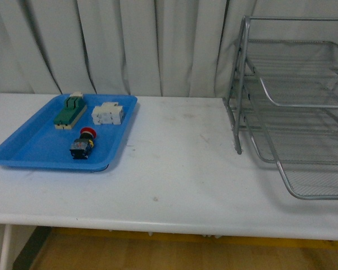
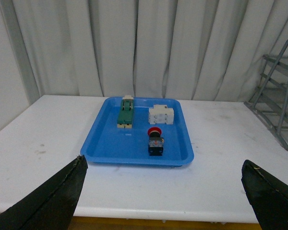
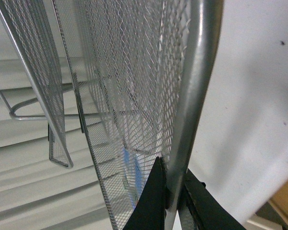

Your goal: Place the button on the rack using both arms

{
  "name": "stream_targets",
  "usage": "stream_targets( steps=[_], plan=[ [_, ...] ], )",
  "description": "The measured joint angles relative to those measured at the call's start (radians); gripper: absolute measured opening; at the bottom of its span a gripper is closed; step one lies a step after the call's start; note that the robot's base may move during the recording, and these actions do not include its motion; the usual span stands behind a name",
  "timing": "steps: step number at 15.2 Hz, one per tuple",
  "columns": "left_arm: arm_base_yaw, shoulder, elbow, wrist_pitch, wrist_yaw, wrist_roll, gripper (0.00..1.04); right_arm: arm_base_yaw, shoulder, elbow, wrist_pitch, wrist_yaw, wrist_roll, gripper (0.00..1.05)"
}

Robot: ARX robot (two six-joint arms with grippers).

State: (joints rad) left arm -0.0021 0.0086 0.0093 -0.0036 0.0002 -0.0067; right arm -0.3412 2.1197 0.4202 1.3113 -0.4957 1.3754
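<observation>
The button (image 1: 83,144), red cap on a dark body, lies in the blue tray (image 1: 28,147) at the table's left; the left wrist view shows the button (image 2: 155,141) ahead of my left gripper (image 2: 163,184). That gripper is open, its black fingertips (image 2: 62,189) wide apart and well short of the tray. The silver wire-mesh rack (image 1: 296,107) stands at the right, its lowest tier pulled out toward the front. My right gripper (image 3: 174,191) is shut on the rack's tubular rim (image 3: 192,96). Neither arm shows in the front view.
In the tray behind the button lie a green-and-cream block (image 1: 70,110) and a white block (image 1: 107,114). A white curtain (image 1: 129,45) hangs behind the white table (image 1: 180,169). The table's front edge (image 1: 158,228) is close below.
</observation>
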Motion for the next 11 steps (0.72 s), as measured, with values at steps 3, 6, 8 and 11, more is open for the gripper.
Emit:
stream_targets(
  steps=[3,6,8,11],
  plan=[
    [0.000,0.000,0.000,0.000,0.000,0.000,0.98,-0.032,-0.063,-0.082,-0.007,-0.023,-0.033,0.05],
    [0.000,0.000,0.000,0.000,0.000,0.000,0.98,-0.072,-0.111,-0.116,-0.025,-0.006,-0.061,0.54],
    [0.000,0.000,0.000,0.000,0.000,0.000,0.98,-0.071,-0.152,-0.124,-0.024,-0.007,-0.060,0.83],
    [0.000,0.000,0.000,0.000,0.000,0.000,0.98,-0.071,-0.204,-0.181,-0.025,-0.008,-0.056,1.00]
  ],
)
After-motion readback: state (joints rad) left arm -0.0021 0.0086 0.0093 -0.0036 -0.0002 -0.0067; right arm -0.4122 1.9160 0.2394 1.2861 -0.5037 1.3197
